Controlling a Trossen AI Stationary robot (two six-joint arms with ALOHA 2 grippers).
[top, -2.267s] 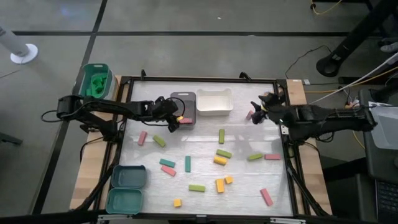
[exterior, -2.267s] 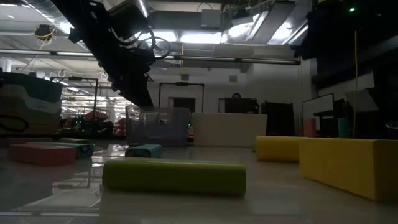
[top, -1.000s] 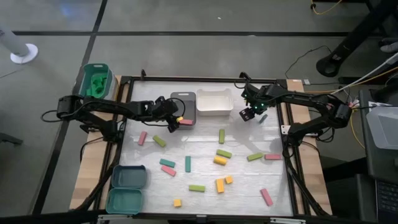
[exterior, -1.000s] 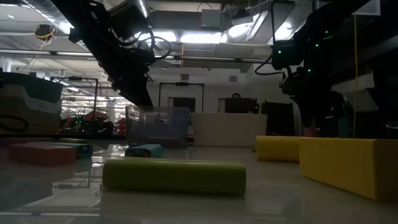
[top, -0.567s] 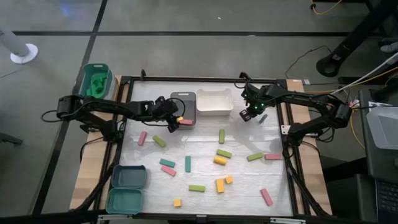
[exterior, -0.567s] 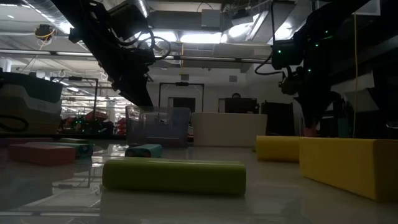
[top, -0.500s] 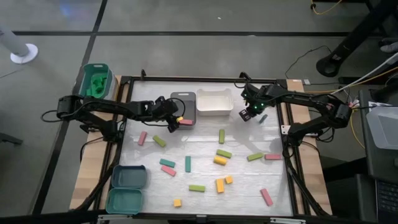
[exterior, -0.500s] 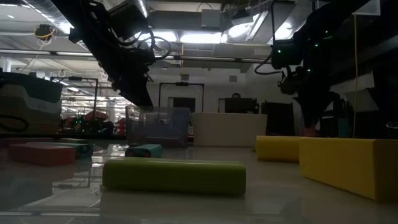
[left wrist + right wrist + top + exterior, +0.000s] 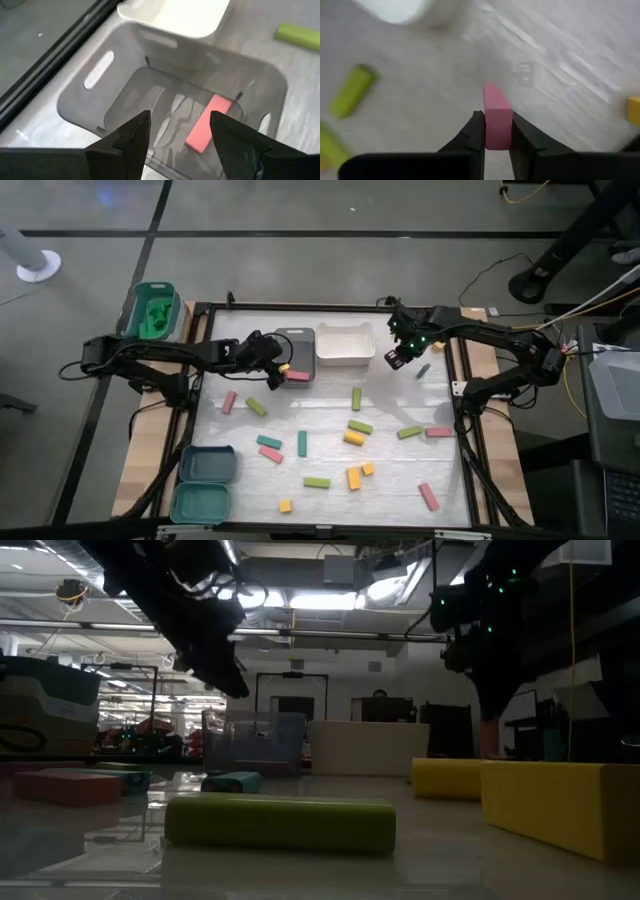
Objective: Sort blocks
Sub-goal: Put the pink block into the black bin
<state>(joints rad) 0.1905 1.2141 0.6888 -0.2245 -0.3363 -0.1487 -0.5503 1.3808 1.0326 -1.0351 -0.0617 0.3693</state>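
Note:
My right gripper [image 9: 398,360] hangs near the table's far right, beside the white tray [image 9: 345,343], and is shut on a pink block [image 9: 496,102]. My left gripper [image 9: 177,117] is open above the grey tray [image 9: 293,340], with nothing between its fingers. A pink block [image 9: 207,130] lies flat on that tray's floor. Other blocks in pink, green, yellow and teal lie scattered flat across the table's middle [image 9: 350,430]. A teal block [image 9: 424,369] lies just right of my right gripper. My right gripper pinches the pink block between its two fingers, which sit on two opposite sides [image 9: 490,131] of it. The block's free end [image 9: 495,92] sticks out past the fingertips. The fingers come from above, pointing down, and the block is off the table.
Two teal trays [image 9: 205,480] stand at the near left of the table. A green bin [image 9: 153,310] sits outside the far left corner. The table's frame [image 9: 460,380] runs close to my right gripper on the right.
My right gripper has come down and slightly toward the near edge, and has shut on the pink block. My left gripper has risen a little above the grey tray, staying open.

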